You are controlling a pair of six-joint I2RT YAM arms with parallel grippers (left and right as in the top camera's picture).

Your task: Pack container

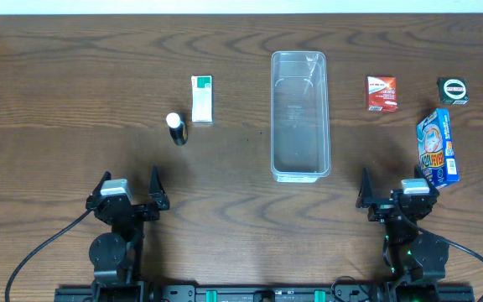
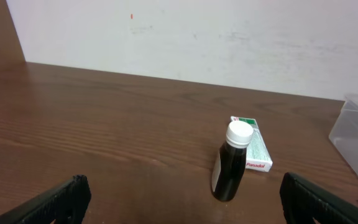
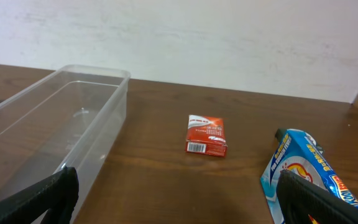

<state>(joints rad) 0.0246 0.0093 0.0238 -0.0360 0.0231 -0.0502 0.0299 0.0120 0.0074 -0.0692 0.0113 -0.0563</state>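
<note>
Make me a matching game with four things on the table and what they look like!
Things:
1. container
2. bottle
3. flat box beside the bottle
4. box just right of the container

Looks:
A. red
B. see-through and empty
C. white and green
D. dark with a white cap

Pairs: 1-B, 2-D, 3-C, 4-A

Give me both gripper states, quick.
Left gripper: open, holding nothing.
Right gripper: open, holding nothing.
</note>
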